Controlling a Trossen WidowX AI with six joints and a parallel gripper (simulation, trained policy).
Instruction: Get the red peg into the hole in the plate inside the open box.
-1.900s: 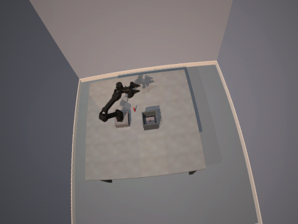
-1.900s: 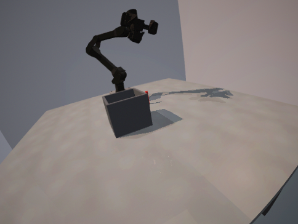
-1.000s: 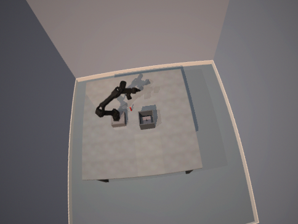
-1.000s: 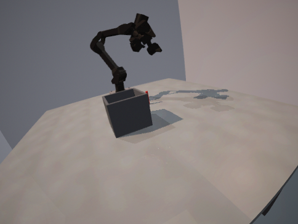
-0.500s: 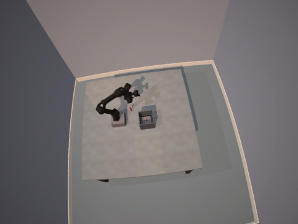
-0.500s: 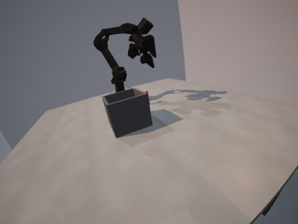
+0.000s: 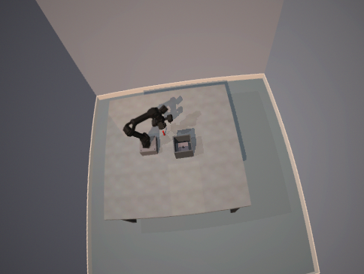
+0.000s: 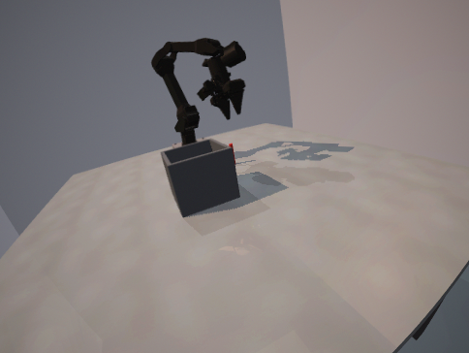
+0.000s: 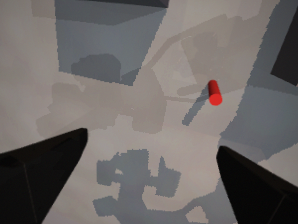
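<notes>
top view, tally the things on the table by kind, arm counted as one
black robot arm: 1
red peg: 1
open box: 1
pale base block under the arm: 1
total: 4

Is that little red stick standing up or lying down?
Upright: the red peg shows its round top, with a shadow stretching from its foot.
</notes>
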